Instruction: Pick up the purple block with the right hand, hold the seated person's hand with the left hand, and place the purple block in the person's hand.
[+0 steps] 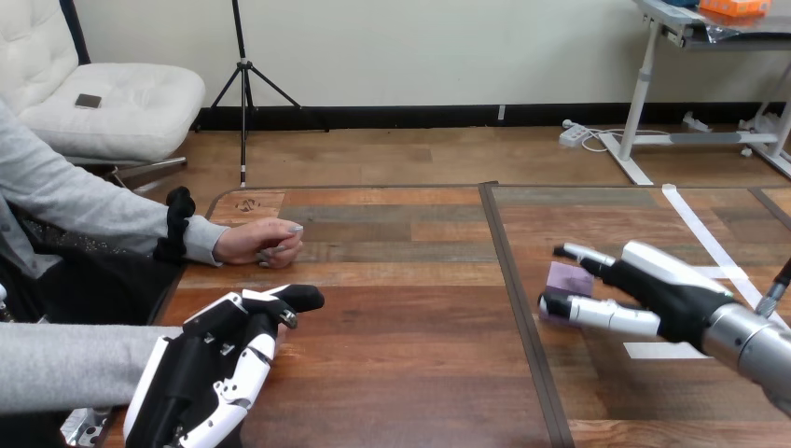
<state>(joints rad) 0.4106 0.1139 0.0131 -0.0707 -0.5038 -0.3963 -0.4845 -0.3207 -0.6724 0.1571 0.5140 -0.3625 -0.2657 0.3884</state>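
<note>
Right hand (pixel 667 291) is spread wide, thumb and a finger reaching past either side of the purple block (pixel 569 277), which lies flat on the table (pixel 410 373), right of its middle seam. Left hand (pixel 210 364) sits over a grey sleeve (pixel 56 364) at the near left; whether it grips anything, I cannot tell. Further back, the person's hand (pixel 266 243) rests loosely closed on the table.

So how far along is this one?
Nothing is finished yet. In hand: the right hand reaches round the purple block, straight fingers either side of it, the block lying on the table. Still to do: lifting it, the left hand taking the person's hand, which rests apart from it, and the handover.
</note>
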